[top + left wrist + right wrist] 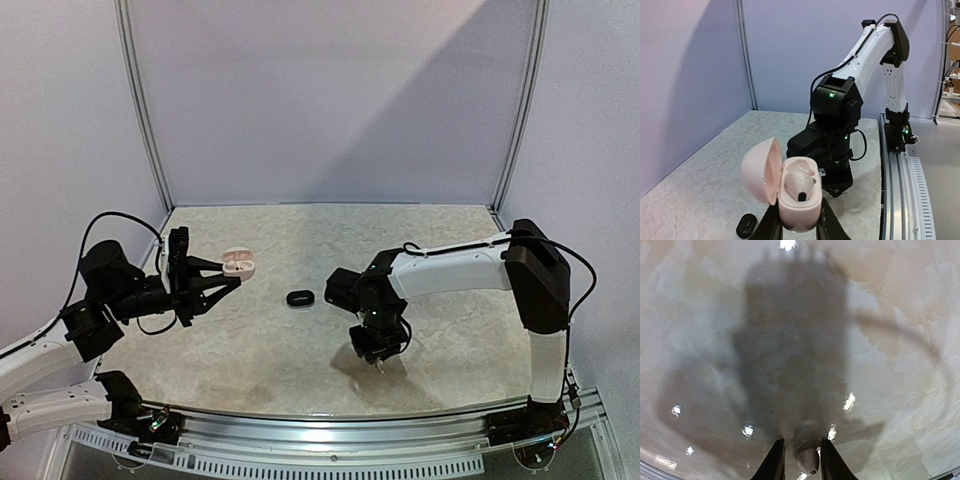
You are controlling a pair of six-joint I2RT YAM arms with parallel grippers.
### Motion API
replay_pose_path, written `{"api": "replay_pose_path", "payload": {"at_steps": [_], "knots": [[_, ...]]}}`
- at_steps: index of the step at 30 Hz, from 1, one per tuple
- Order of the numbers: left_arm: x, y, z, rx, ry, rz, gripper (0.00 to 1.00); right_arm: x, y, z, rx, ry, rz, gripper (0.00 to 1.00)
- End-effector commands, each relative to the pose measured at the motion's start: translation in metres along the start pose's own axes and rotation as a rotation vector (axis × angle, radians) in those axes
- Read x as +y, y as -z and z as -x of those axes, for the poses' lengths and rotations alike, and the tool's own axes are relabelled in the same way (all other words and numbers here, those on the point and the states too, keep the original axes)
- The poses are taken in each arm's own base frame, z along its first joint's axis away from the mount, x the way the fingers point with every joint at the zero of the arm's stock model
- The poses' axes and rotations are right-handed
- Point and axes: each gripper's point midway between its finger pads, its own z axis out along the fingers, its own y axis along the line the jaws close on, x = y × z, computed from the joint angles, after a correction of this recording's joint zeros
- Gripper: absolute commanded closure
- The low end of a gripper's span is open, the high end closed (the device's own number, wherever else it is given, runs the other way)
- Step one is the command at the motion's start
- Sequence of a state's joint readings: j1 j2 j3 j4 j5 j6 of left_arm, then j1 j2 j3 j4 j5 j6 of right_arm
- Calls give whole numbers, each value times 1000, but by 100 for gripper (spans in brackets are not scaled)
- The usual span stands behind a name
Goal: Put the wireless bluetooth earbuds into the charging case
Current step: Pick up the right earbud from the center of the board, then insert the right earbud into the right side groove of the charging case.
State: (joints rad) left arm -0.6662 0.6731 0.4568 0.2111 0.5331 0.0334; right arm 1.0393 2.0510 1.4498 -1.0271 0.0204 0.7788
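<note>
My left gripper (232, 281) is shut on the base of a pink charging case (239, 264) and holds it above the table with its lid swung open. In the left wrist view the case (799, 200) grips between both fingers and one pale earbud (800, 182) sits in it. My right gripper (378, 356) points straight down at the table. In the right wrist view its fingers (776, 460) stand narrowly apart around a small pale earbud (808, 460), which lies near the right finger with a gap on the left.
A small black pebble-like case (300, 297) lies shut on the table between the arms; it also shows in the left wrist view (746, 226). Grey walls enclose the marbled table (460, 330). A metal rail (400, 425) runs along the near edge.
</note>
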Motion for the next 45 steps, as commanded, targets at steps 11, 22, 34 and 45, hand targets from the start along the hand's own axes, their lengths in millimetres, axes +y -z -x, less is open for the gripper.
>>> {"api": "replay_pose_path", "payload": {"at_steps": [11, 22, 34, 45], "knots": [[4, 1, -5, 7, 3, 19, 100, -14, -7, -16, 73, 27, -58, 88], [8, 5, 15, -43, -11, 46, 100, 44, 85, 42, -157, 93, 174, 100], [21, 14, 85, -254, -156, 138, 100, 158, 428, 66, -1268, 449, 888, 100], [6, 17, 112, -325, -164, 48, 100, 203, 477, 7, -1419, 751, 1150, 100]]}}
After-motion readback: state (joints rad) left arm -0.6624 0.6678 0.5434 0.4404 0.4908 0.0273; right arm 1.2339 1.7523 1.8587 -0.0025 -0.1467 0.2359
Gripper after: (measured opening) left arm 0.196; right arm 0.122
